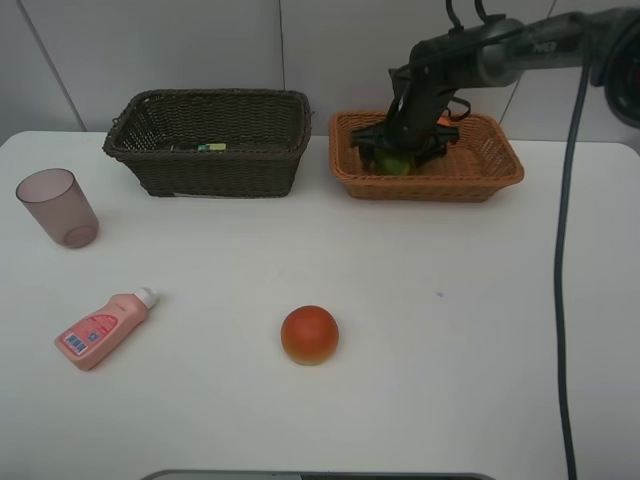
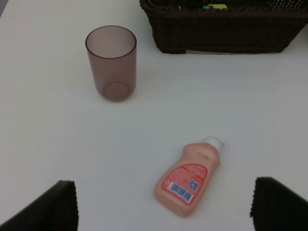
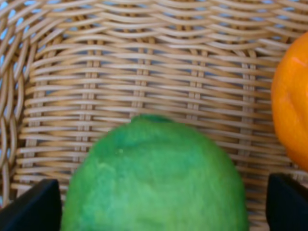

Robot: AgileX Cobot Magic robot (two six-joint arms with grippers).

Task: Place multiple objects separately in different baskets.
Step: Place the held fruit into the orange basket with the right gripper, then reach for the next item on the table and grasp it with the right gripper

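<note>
My right gripper [image 1: 402, 152] reaches into the light orange-tan basket [image 1: 495, 165]. Its jaws stand open around the green-yellow oval fruit [image 1: 393, 163], which rests on the basket floor [image 3: 144, 72]. In the right wrist view the fruit [image 3: 154, 178] fills the space between the fingers [image 3: 29, 207]. The orange tangerine [image 3: 293, 101] lies beside it in the same basket. The red-orange round fruit [image 1: 309, 334], the pink white-capped bottle [image 1: 103, 329] and the mauve cup [image 1: 57, 207] are on the table. My left gripper [image 2: 161, 208] is open and empty above the pink bottle [image 2: 189, 177]. The pump bottle is hidden.
The dark brown basket [image 1: 210, 165] stands at the back left, and a small green-yellow patch shows inside it [image 2: 216, 6]. The cup [image 2: 111, 62] stands upright near that basket [image 2: 226, 31]. A dark cable [image 1: 562, 250] hangs down the right side.
</note>
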